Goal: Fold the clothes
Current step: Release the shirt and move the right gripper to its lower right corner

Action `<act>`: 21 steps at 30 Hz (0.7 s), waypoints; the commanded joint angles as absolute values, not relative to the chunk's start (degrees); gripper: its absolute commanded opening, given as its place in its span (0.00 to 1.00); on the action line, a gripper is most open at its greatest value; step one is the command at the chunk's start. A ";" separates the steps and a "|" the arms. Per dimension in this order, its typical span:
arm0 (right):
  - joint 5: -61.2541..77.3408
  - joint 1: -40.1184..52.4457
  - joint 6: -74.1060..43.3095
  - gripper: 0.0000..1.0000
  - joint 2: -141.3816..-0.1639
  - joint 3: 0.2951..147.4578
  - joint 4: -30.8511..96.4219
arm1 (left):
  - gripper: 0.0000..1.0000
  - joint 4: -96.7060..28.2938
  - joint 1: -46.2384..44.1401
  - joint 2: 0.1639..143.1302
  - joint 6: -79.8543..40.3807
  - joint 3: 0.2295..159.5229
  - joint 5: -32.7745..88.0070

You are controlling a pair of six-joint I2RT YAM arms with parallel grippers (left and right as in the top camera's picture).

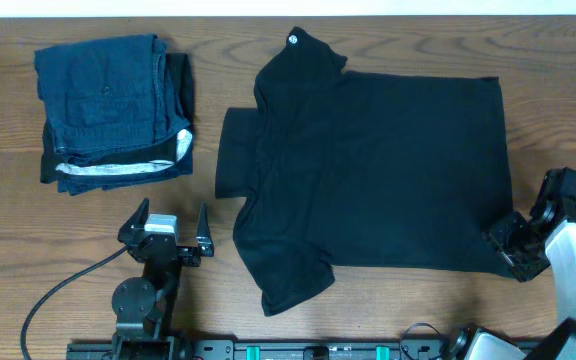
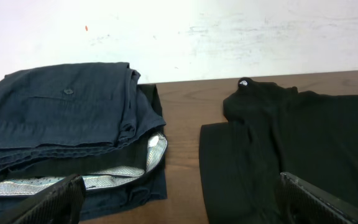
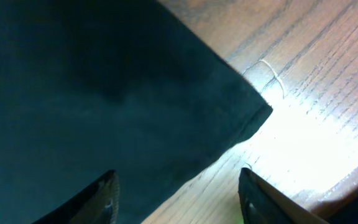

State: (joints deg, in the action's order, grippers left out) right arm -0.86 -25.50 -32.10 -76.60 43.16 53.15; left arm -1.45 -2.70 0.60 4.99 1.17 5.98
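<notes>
1. The black T-shirt (image 1: pixel 388 160) lies spread out flat on the wooden table (image 1: pixel 88 280), in the middle and off to the right. Its sleeves and neck point to the left and its bottom edge is on the right.
2. The near right corner of the shirt (image 3: pixel 253 115) is the part to grab first, I think. It lies flat on the wood with nothing on top of it.
3. The right gripper (image 1: pixel 506 250) is down low at that corner. Its two fingers (image 3: pixel 107 193) stand partway open, with the edge of the cloth between them. I cannot see them pinching the cloth yet, so I would say it holds nothing.
4. To do this well, the fingers should close on the cloth a little way in from the corner tip. A grip right at the tip could slip off, because the cloth is soft.
5. It should pinch both layers of the shirt, not just the top one. Otherwise the fold may come out messy.
6. The left gripper (image 1: pixel 170 222) is wide open and holds nothing. It hangs over bare table, just beside the shirt's near sleeve.
7. The pile of folded blue clothes (image 1: pixel 108 100) sits at the far left, apart from the shirt. The fold should stay away from it.
</notes>
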 commanded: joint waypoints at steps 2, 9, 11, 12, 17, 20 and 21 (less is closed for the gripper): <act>-0.67 -28.64 -31.27 0.58 -79.09 41.36 51.55 | 0.98 -3.38 -2.87 0.23 5.96 0.23 6.79; -0.58 -31.44 -31.22 0.59 -79.48 37.08 47.16 | 0.98 -3.38 -2.87 0.23 5.96 0.23 6.79; -0.38 -31.92 -31.20 0.59 -79.53 35.90 45.34 | 0.98 -3.38 -2.87 0.23 5.96 0.23 6.79; -0.36 -32.14 -31.20 0.59 -79.53 35.38 44.38 | 0.98 -3.38 -2.87 0.23 5.96 0.23 6.79; -0.36 -32.47 -31.22 0.57 -79.53 33.01 40.86 | 0.98 -3.38 -2.87 0.23 5.96 0.23 6.79; -0.34 -32.47 -31.22 0.52 -79.53 32.21 39.48 | 0.98 -3.38 -2.87 0.23 5.96 0.23 6.79; -0.01 -32.47 -31.22 0.45 -79.53 32.08 39.27 | 0.98 -3.38 -2.87 0.23 5.96 0.23 6.79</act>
State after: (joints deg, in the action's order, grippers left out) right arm -0.47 -32.03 -31.44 -79.26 33.26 40.12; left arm -1.45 -2.70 0.60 4.99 1.17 5.98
